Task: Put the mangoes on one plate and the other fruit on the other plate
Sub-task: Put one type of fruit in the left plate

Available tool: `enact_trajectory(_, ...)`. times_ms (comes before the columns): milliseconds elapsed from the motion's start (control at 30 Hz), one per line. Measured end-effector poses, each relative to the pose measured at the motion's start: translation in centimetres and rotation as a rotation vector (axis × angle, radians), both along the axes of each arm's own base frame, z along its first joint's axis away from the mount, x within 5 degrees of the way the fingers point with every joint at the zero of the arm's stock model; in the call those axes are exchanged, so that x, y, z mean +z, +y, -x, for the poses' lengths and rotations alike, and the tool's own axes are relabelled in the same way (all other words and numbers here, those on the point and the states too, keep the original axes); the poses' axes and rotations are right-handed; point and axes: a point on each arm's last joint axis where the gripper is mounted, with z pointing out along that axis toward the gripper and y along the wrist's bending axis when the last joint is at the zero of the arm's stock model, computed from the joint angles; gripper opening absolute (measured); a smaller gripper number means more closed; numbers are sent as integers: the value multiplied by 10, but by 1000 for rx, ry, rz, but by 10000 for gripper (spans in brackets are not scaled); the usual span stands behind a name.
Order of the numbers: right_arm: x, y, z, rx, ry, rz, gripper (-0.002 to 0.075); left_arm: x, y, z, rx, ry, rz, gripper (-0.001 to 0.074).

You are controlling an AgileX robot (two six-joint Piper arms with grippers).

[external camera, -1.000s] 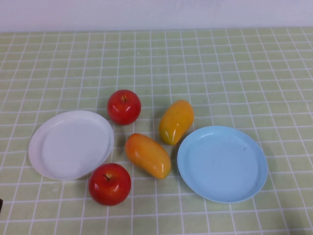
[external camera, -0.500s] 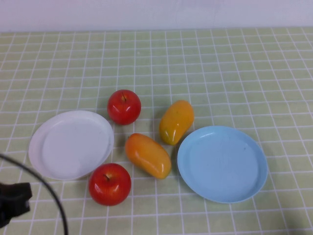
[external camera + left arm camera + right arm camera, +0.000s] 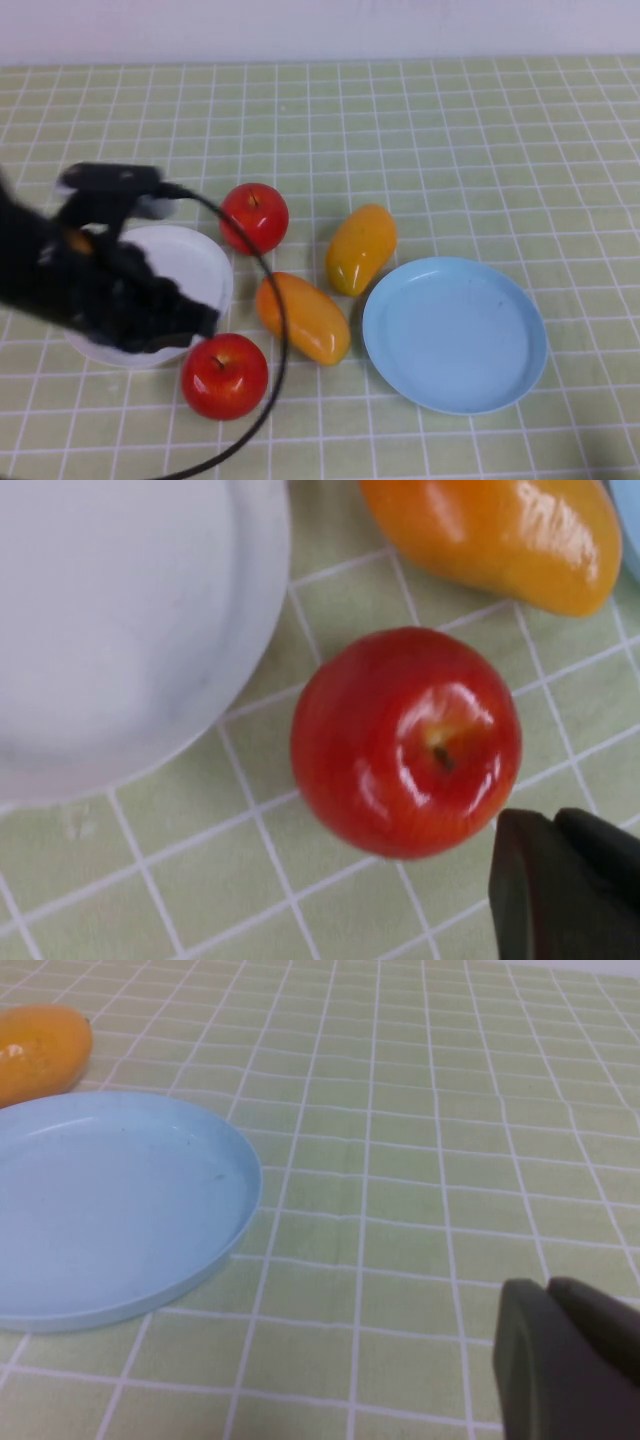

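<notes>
Two closed grippers: our left gripper (image 3: 560, 880) hangs over the white plate (image 3: 205, 262), beside the near apple (image 3: 224, 375); our right gripper (image 3: 570, 1360), fingers together, sits near the blue plate (image 3: 455, 335). Both mangoes (image 3: 302, 317) lie between plates, far apple (image 3: 254, 217) beyond.

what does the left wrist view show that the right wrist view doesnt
Only the left wrist view: the near apple beside the white plate, the more orange mango, and the shut left gripper above the apple. Only the right wrist view: the yellower mango's end, the open tablecloth and the shut right gripper, off to the blue plate's side. Both: the blue plate, only a sliver in the left.
</notes>
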Motion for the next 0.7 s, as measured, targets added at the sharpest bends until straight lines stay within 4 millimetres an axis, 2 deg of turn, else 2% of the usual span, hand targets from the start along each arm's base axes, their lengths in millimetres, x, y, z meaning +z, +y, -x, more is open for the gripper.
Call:
enact_trajectory(200,0,0,0,0,0,0,-16,4,-45,-30,-127,52,-107,0)
enact_trajectory(367,0,0,0,0,0,0,-16,9,-67,-49,-180,66,-155,6)
enact_trajectory(433,0,0,0,0,0,0,-16,10,-71,-54,-205,83,-191,42)
enact_trajectory(533,0,0,0,0,0,0,-15,4,-70,-59,-226,120,-265,169)
enact_trajectory(700,0,0,0,0,0,0,-15,-3,-70,-63,-231,138,-306,524)
